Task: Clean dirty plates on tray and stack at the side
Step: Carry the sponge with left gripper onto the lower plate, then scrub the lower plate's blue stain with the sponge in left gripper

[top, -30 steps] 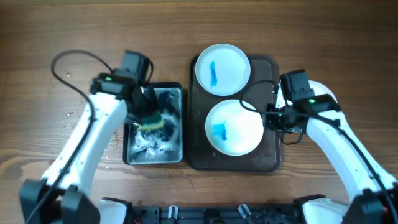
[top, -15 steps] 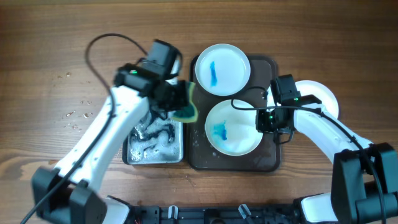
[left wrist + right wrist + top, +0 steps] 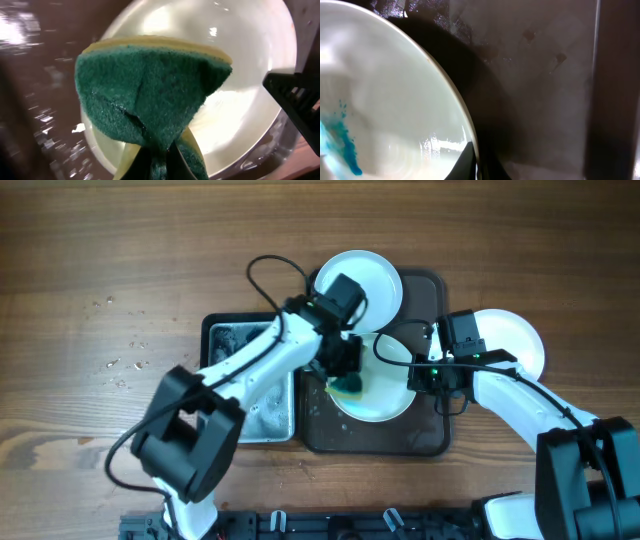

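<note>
Left pincer is clamped tight on the green sponge, and we see it right over the near plate on the tray. From the left wrist, the pincer pinches the sponge from below, its scrubby face folded and wet above the plate; we can't tell if it touches. Over on the right, the right pincer sits at that plate's right edge. Its wrist view shows the pincer closed narrowly on the rim, with a blue smear on the plate and the wet tray beside it. The far plate lies on the tray too. A side plate rests on the table, and a foamy basin is left of the tray.
</note>
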Robot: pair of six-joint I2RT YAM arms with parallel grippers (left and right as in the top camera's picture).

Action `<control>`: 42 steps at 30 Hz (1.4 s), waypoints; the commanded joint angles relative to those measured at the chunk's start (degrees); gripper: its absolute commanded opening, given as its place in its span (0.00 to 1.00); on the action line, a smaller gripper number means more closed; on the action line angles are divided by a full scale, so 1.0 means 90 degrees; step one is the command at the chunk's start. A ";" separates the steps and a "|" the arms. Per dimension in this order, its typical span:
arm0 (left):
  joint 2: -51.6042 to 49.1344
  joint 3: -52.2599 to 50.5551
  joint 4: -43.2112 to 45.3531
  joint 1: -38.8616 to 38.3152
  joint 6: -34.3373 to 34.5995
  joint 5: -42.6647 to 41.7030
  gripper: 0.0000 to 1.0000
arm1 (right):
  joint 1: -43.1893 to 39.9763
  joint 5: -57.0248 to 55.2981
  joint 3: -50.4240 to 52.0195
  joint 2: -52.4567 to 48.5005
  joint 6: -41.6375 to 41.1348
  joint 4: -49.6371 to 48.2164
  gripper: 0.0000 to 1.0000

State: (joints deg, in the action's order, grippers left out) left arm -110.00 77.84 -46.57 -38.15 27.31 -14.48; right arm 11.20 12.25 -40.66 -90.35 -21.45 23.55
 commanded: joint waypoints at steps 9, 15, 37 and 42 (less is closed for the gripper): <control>-0.1081 -0.0032 0.0146 -0.0665 0.0901 0.2467 0.04 | 0.0010 -0.0355 0.0338 -0.0338 -0.0117 0.0231 0.04; -0.1076 -0.0029 -0.0478 -0.0253 0.0559 0.4379 0.04 | 0.0010 -0.0357 0.0338 -0.0338 -0.0117 0.0245 0.04; -0.1423 -0.0029 0.2096 -0.1134 0.0709 -0.1668 0.04 | 0.0010 -0.0357 0.0338 -0.0338 -0.0112 0.0435 0.04; -0.1421 -0.0029 0.1003 -0.0658 0.0682 -0.0056 0.04 | 0.0010 -0.0357 0.0338 -0.0338 -0.0109 0.0432 0.04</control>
State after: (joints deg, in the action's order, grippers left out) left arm -120.11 79.72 -30.65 -45.54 33.36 -22.00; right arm 10.96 14.59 -40.64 -90.26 -23.97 26.04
